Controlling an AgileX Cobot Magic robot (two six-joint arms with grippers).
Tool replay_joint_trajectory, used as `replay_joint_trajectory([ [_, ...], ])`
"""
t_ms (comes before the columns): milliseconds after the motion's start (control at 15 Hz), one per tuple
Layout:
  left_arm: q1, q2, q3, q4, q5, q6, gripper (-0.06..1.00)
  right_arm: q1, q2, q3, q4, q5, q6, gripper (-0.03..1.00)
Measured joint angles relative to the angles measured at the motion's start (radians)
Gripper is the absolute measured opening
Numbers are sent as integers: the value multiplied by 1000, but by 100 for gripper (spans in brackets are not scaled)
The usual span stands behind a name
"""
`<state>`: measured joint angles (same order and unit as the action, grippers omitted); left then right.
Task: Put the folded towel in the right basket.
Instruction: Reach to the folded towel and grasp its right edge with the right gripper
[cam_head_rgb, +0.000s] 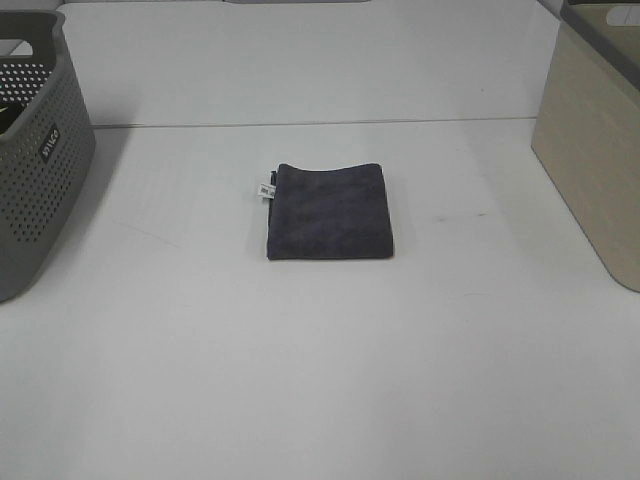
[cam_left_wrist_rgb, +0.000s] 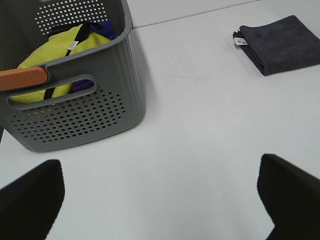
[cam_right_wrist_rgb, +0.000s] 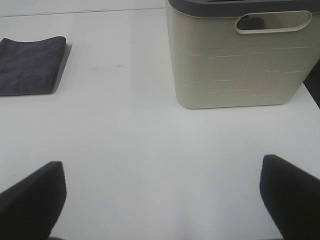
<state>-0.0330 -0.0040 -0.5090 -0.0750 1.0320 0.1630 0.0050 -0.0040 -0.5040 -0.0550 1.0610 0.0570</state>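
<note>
Left pincer and right pincer both hang with jaws spread wide

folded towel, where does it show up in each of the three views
Exterior high: folded towel at centre, between grey basket and beige basket.
Left wrist: towel across from the grey basket, tag facing it.
Right wrist: towel across from the beige basket, partly cropped.
Shared landmark: table seam behind the towel.
</note>
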Motion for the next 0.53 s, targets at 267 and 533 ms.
replay_joint_trajectory([
  [267,0,0,0,0,0,0,99,0,0,0,0,0,0,99],
  [533,0,0,0,0,0,0,99,0,0,0,0,0,0,99],
])
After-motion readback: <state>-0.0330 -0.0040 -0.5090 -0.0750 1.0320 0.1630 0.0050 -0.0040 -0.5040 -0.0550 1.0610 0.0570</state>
